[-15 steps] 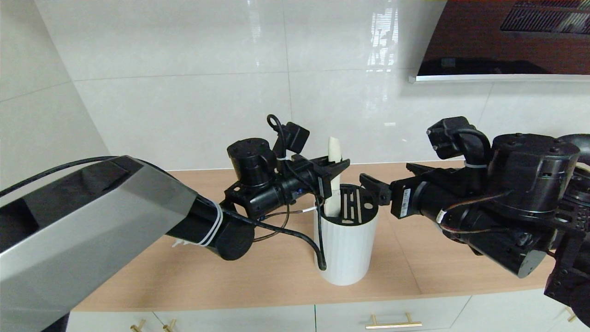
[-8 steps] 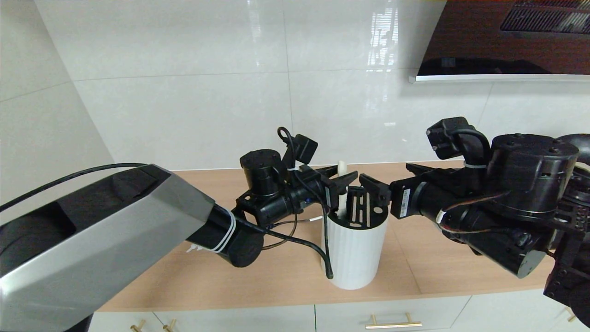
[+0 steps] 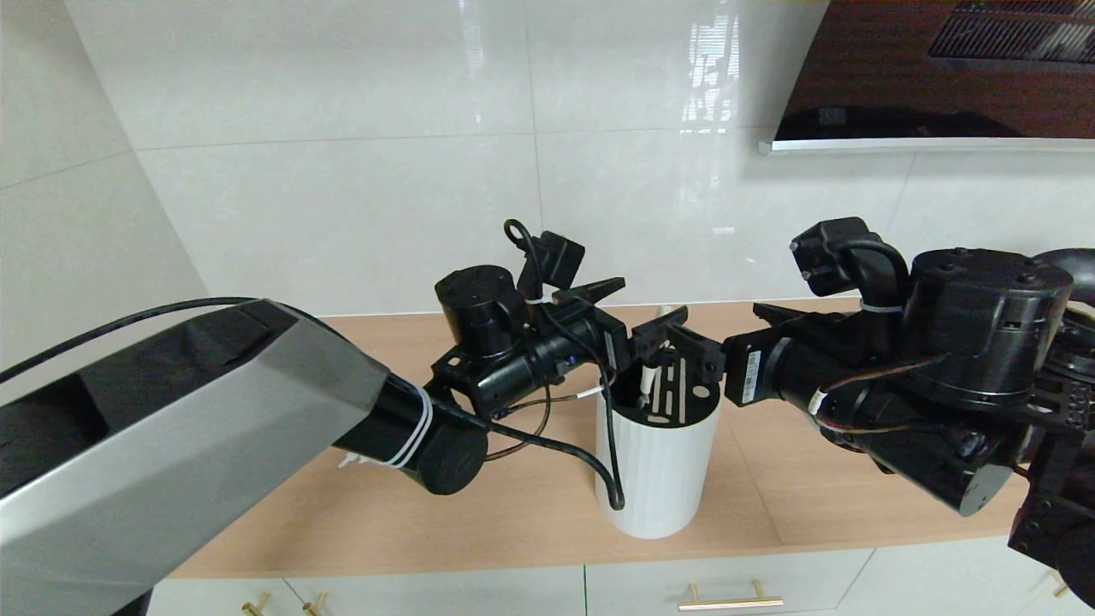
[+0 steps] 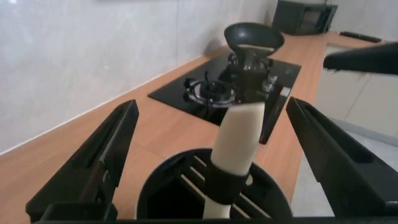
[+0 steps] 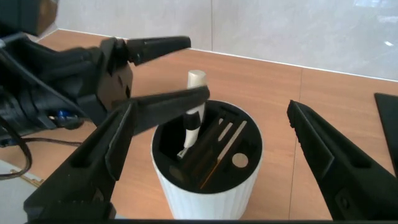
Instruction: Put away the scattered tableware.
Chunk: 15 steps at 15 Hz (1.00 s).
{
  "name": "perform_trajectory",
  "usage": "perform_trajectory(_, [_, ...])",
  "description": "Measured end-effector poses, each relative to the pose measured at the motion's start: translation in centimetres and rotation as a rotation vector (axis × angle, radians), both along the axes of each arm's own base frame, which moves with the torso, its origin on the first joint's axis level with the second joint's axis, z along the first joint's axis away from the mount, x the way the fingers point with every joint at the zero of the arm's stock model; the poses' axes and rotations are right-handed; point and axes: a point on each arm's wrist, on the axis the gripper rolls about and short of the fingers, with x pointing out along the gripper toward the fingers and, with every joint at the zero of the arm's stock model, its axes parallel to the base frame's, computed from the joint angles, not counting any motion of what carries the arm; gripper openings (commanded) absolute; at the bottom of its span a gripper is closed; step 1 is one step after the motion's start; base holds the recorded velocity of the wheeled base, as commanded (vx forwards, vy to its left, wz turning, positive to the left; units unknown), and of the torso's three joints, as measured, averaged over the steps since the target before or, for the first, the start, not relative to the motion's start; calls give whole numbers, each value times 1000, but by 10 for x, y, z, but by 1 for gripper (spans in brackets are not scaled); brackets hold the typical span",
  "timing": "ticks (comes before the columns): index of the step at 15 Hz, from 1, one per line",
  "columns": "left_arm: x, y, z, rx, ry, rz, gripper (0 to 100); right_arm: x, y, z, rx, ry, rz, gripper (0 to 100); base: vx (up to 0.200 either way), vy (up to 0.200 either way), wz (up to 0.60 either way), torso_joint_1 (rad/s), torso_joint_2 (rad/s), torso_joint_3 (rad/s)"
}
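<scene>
Left wrist view shows our left gripper (image 4: 210, 104) spread around the cream-handled utensil (image 4: 235, 146) in the holder (image 4: 155, 186); we should back away to the left.

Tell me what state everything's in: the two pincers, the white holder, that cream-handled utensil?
White holder, upright on the counter.
Cream-handled utensil, standing in the holder, handle up.
Left pincer, open, fingers either side of the utensil's handle, not gripping.
Right pincer, open, empty, by the holder's top.
Drawer, shut.
</scene>
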Motion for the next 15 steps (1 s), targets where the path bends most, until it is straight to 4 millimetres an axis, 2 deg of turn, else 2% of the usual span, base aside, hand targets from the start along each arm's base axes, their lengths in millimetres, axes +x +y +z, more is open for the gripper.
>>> perform_trajectory(2, [-5,4,18,-44,-46,17,100,0,-1,1,2,-3,-4,100,0,0,0,0,0,0])
perform_trajectory(4, [-15,17,44,-105,-96,78,100,-2,-4,1,3,-3,-19,100,0,0,0,0,0,0])
perform_trajectory(6, [-30,41,64,-141,-113,136,100,-8,-14,-6,-12,14,-49,100,0,0,0,0,0,0])
perform_trajectory(8, [-51,80,80,-150,-120,206,100,-21,-34,-10,-16,14,-108,100,0,0,0,0,0,0])
perform_trajectory(11, [-102,152,93,-140,-118,353,100,-54,-79,-21,-30,24,-227,100,0,0,0,0,0,0])
perform_trajectory(13, [-145,187,93,-140,-119,436,100,-75,-115,-16,8,-24,-329,100,0,0,0,0,0,0])
perform_trajectory(15, [-190,210,92,-152,-121,490,100,-100,-147,-9,39,-90,-432,100,0,0,0,0,0,0])
